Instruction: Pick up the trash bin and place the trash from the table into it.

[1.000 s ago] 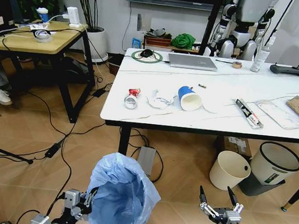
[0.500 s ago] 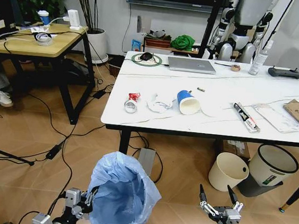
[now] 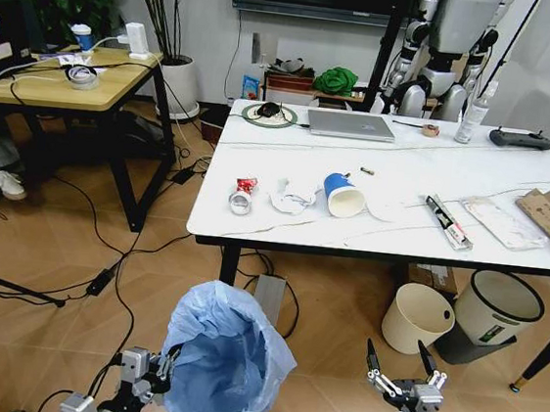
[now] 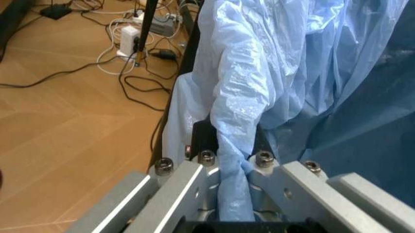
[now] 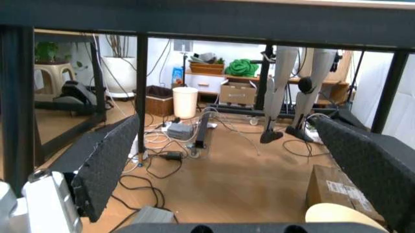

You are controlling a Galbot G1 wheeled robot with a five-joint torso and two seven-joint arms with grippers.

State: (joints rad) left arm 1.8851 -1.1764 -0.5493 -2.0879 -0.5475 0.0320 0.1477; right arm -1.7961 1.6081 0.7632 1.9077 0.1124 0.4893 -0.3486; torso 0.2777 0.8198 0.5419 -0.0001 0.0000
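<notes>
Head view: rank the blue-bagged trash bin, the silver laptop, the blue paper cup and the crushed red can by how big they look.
1. trash bin, though it sits nearest the camera
2. silver laptop
3. blue paper cup
4. crushed red can

Bright even indoor light, soft shadows
</notes>
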